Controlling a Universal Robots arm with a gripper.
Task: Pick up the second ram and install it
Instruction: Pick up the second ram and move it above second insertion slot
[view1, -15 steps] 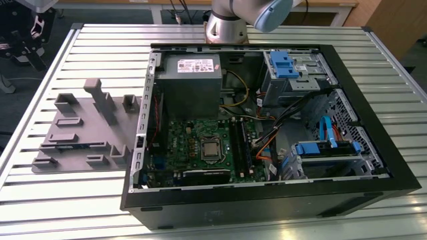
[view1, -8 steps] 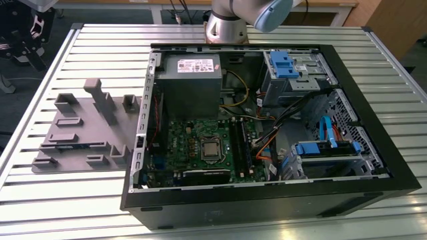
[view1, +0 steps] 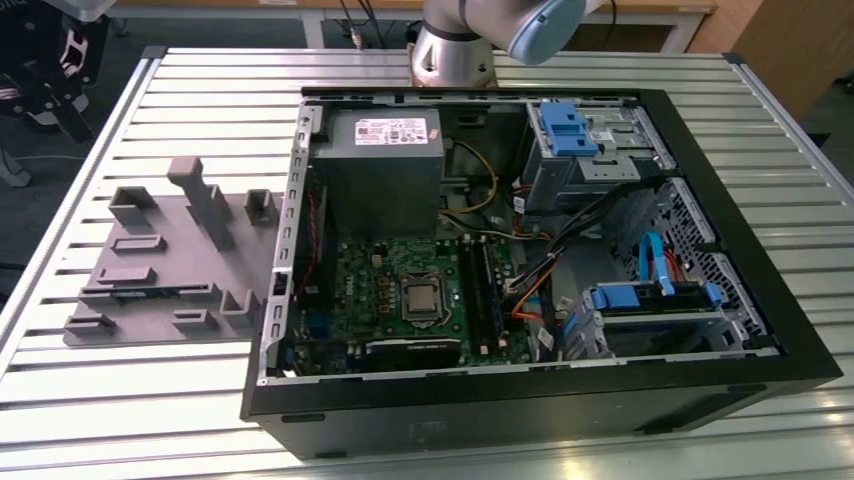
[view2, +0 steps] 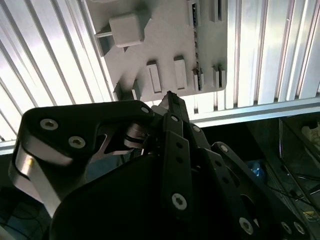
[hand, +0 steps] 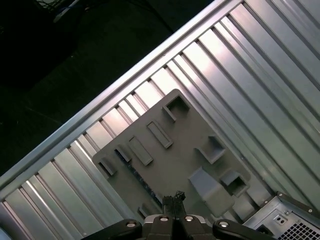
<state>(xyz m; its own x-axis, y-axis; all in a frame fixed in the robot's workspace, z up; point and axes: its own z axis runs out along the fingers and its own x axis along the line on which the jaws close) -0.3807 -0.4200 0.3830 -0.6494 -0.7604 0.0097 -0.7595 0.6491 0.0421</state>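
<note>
At the exterior view's left, your second ram (view1: 154, 291) sits in a slot of the grey tray (view1: 147, 325), showing as little more than a thin blue sliver. In the first wrist view the gripper (hand: 175, 196) points toward that tray, fingertips pressed together on nothing. Further right lies the open computer case (view1: 534, 400).

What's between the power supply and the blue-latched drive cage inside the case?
In the exterior view, yellow and black cables lie in the gap between the power supply and the drive cage.
</note>
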